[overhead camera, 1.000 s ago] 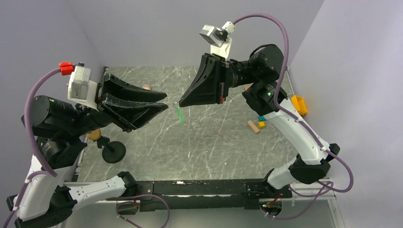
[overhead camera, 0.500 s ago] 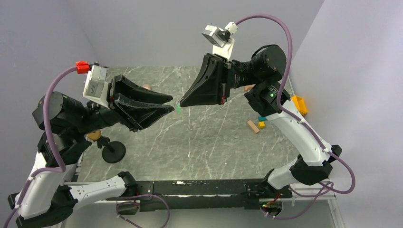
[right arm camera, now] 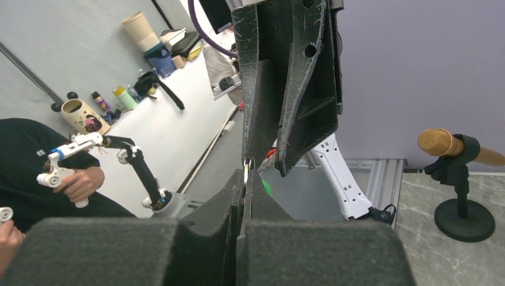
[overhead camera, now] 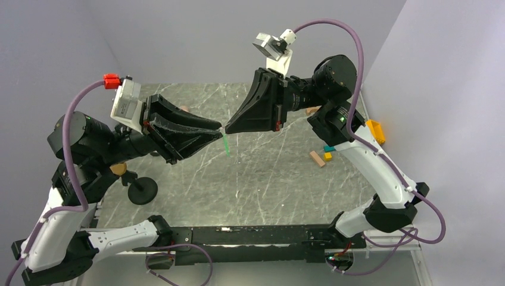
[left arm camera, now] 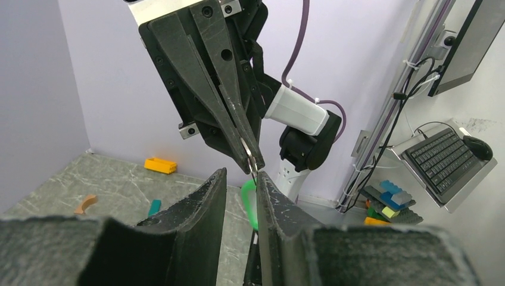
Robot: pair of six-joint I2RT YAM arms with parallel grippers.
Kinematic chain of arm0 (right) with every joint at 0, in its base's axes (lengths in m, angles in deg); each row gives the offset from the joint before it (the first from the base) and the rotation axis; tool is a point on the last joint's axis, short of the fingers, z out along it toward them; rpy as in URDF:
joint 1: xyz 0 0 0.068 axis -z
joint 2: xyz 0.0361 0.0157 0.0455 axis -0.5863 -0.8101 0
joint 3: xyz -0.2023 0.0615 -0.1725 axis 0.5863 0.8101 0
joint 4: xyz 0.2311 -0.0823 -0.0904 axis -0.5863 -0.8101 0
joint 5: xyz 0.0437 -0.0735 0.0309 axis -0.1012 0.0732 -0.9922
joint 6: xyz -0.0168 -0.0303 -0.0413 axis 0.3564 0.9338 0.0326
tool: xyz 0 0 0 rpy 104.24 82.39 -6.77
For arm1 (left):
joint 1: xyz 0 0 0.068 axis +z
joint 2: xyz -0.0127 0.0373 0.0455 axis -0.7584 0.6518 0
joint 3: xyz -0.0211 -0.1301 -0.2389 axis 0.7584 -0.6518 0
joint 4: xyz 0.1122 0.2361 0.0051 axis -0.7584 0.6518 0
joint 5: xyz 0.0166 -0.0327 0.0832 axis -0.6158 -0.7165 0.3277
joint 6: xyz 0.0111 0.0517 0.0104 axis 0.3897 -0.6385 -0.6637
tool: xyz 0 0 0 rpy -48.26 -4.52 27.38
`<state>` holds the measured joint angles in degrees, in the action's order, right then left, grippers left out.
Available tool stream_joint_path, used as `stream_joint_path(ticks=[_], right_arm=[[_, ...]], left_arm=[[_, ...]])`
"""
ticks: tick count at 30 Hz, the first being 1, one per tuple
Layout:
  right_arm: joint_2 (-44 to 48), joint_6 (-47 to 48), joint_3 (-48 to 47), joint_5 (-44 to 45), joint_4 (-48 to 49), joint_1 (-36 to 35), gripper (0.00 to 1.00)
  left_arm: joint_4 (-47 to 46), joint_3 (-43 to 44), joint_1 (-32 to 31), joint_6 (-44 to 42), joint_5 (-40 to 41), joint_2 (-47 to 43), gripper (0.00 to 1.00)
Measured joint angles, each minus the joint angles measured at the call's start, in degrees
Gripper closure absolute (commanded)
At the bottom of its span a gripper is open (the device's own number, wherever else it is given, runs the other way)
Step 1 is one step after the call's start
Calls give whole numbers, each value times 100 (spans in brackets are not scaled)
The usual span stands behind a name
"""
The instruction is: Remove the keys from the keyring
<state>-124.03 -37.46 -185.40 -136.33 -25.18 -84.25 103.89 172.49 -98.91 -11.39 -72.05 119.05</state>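
A: Left gripper (overhead camera: 216, 132) has swung in since a second ago; its tips now almost meet the right gripper (overhead camera: 227, 127) at mid-frame.
B: Right's fingers are pressed together on the keyring (right arm camera: 246, 163). Left's are slightly parted. The keys (overhead camera: 226, 145) dangle just below both tips.
A: Light, stiff, slick plastic on thin wire, I'd judge. Pinch the keys flat-on, near the top.
B: Top view shows them hanging free; left wrist view shows them lined up with its own gap.

Left gripper (overhead camera: 215, 132) is placed left of keyring (overhead camera: 222, 128), right gripper (overhead camera: 228, 127) right of it. Keys (overhead camera: 225, 145) are hung under it. Blocks (overhead camera: 317, 158) are scattered further right.
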Motion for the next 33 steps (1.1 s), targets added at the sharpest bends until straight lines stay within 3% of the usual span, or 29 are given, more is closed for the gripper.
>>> stream_joint_path(ticks=[6, 11, 13, 17, 18, 26, 33], right_arm=[[20, 101, -4, 24, -122, 7, 100], [24, 175, -42, 59, -260, 15, 100], [26, 234, -68, 90, -345, 15, 100], [28, 319, -79, 103, -529, 26, 100], [28, 341, -79, 107, -551, 35, 100], [79, 514, -94, 149, -750, 44, 100], [138, 846, -101, 267, -1241, 42, 100]], left_arm=[[4, 0, 0, 2, -52, 7, 77], [0, 0, 0, 7, -52, 20, 69], [-13, 0, 0, 4, -50, 39, 71], [-44, 0, -4, 20, -87, 111, 98], [-28, 0, 2, 15, -79, 116, 100], [107, 90, -2, 4, -63, 146, 100], [802, 476, 0, -96, -55, 315, 100]])
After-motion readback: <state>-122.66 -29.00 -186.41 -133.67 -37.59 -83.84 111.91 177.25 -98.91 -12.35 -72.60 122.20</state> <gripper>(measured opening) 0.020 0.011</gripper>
